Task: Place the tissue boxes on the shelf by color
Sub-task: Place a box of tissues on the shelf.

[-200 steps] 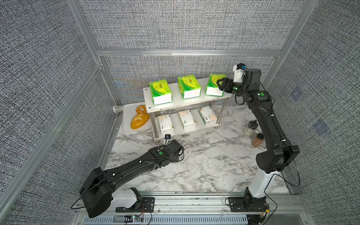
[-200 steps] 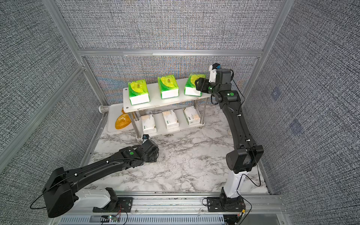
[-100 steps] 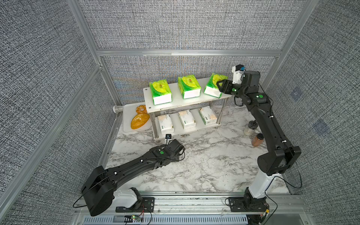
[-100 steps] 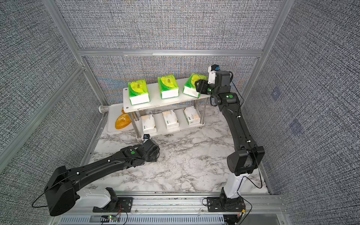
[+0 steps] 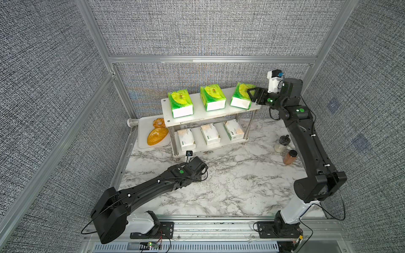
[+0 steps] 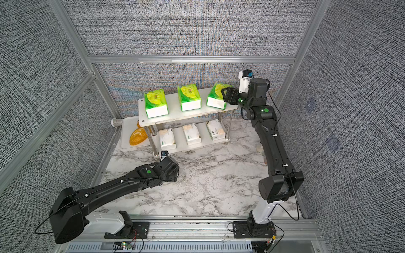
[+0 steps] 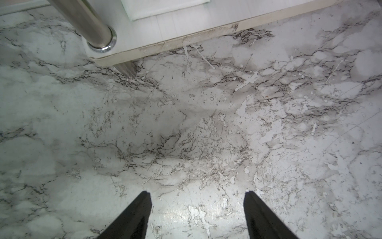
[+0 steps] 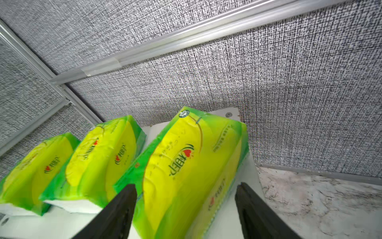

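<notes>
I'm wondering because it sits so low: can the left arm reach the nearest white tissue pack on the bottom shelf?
Probably yes. The left gripper hovers open over bare marble before the shelf's front corner; that white pack lies just behind. Only the chrome leg and top board crowd the approach.

Grey woven wall panels (image 5: 197, 28) in aluminium framing (image 5: 210, 59) (scuffed white marble-patterned tabletop (image 5: 230, 186) below)

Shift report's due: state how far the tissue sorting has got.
Done: three green packs on the shelf top tier, three white packs below. In hand: the right gripper straddles the right-end green pack, which sits askew. Remaining: straighten it and withdraw.
</notes>
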`<state>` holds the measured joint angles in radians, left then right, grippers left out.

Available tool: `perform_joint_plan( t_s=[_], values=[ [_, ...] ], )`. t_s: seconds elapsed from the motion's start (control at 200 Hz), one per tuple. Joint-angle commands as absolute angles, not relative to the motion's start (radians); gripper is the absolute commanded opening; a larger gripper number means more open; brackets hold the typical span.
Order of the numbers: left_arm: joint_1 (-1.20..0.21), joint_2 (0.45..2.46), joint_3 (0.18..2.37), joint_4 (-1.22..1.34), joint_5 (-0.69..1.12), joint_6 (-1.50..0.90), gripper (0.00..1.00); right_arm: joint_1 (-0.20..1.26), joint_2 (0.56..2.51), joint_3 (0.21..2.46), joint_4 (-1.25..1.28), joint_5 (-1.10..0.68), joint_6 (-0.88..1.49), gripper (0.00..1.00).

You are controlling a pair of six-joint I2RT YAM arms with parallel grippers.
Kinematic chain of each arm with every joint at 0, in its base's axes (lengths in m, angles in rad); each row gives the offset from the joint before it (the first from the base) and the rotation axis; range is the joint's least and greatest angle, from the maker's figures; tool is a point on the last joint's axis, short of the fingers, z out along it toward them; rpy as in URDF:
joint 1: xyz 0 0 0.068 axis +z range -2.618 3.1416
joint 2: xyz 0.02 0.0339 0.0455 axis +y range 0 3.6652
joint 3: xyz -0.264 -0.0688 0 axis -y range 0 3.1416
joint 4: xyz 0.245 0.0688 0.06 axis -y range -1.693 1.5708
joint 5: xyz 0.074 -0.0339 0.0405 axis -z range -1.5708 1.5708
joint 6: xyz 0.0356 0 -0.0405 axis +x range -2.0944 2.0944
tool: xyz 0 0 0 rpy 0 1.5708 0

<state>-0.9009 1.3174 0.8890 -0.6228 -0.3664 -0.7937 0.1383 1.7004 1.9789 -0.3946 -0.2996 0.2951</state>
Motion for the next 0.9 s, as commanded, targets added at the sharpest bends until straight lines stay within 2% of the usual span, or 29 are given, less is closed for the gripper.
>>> perform_joint_plan(
  t_s=[0.0, 0.18, 0.515, 0.756, 0.896],
  values=[
    [-0.9, 1.31, 0.884, -0.615, -0.374, -0.792, 0.76, 0.142, 1.641, 1.881, -0.29, -0.339, 0.386, 0.82],
    [-0.9, 1.319, 0.889, -0.609, -0.374, -0.787, 0.76, 0.174, 1.556, 1.697, -0.153, -0.31, 0.474, 0.83],
    [-0.899, 1.317, 0.899, -0.61, -0.376, -0.779, 0.76, 0.214, 1.603, 1.688, -0.122, -0.231, 0.499, 0.83],
    [-0.897, 1.31, 0.896, -0.614, -0.379, -0.779, 0.76, 0.206, 1.605, 1.683, -0.141, -0.185, 0.464, 0.67],
    [-0.897, 1.305, 0.889, -0.614, -0.38, -0.782, 0.76, 0.178, 1.589, 1.673, -0.132, -0.213, 0.436, 0.63]
  ],
)
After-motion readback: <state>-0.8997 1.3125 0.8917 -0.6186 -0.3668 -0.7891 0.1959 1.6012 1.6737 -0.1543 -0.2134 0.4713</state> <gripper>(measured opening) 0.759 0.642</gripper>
